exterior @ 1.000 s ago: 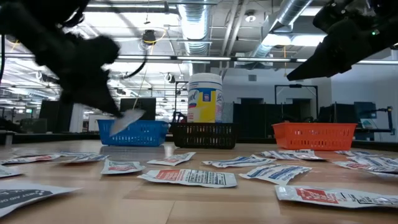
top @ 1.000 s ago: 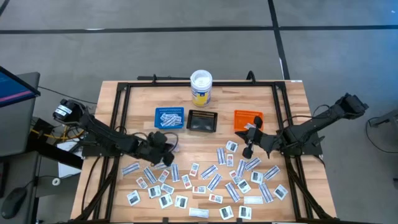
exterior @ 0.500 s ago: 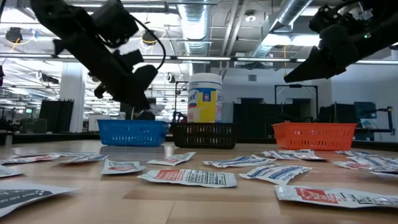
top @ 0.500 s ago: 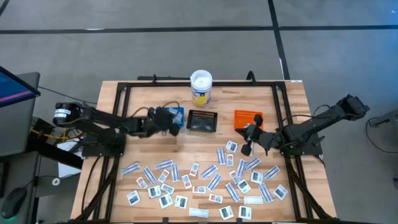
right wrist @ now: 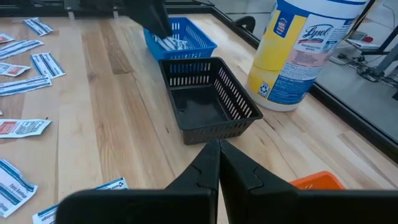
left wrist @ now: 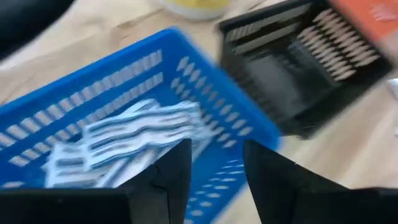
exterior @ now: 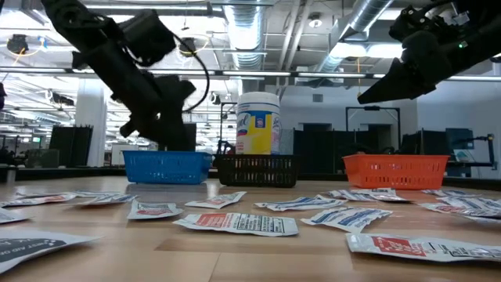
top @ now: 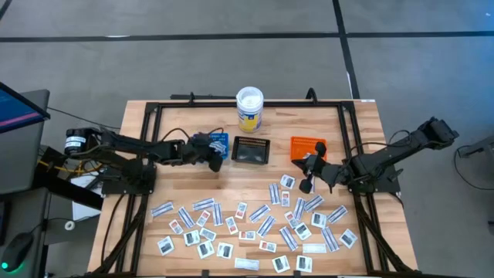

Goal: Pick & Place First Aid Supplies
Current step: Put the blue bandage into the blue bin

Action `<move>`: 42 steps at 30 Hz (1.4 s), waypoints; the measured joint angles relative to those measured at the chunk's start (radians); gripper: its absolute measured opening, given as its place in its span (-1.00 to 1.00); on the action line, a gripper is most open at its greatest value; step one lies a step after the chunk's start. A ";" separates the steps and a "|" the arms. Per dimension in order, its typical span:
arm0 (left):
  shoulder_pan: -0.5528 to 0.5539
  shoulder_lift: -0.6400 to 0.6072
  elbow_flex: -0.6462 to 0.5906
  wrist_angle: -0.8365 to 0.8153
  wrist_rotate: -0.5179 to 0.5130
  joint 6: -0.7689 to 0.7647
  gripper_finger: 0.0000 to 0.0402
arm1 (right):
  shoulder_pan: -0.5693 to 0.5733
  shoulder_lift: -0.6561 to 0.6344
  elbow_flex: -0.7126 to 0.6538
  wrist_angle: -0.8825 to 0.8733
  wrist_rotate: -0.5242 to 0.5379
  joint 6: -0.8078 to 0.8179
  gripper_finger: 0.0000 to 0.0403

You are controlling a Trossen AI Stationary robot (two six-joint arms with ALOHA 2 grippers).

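Note:
Many small flat packets, the first aid supplies (top: 255,224), lie scattered on the near half of the wooden table. Several white-and-blue strip packets (left wrist: 134,134) lie in the blue tray (top: 210,144). My left gripper (left wrist: 217,180) is open just above that tray's near right corner, with nothing between its fingers; in the low view my left gripper (exterior: 174,139) hangs over the tray's rim. My right gripper (top: 307,176) waits shut above the table, near the orange tray (top: 307,147), holding nothing.
A black tray (top: 251,150) stands between the blue and orange ones, and a white-lidded tub (top: 249,108) stands behind it at the far edge. A black rail frame (top: 154,116) runs round the tabletop. Bare wood lies between the trays and the packets.
My left gripper has swung from the packets at the near left toward the far edge, carrying a white packet, and is still moving over the blue tray. The packet no longer shows at its fingertips. My right arm has kept still.

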 joint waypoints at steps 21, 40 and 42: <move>-0.475 -0.208 0.003 -0.469 0.102 -0.558 -0.37 | -0.013 0.134 0.000 0.073 -0.313 0.015 -1.00; -0.678 -0.061 0.002 -0.948 0.551 -0.701 -0.37 | -0.021 0.294 0.000 0.327 -0.420 -0.271 -1.00; -0.695 -0.032 0.002 -0.941 0.551 -0.702 -0.37 | -0.021 0.294 0.000 0.325 -0.420 -0.271 -1.00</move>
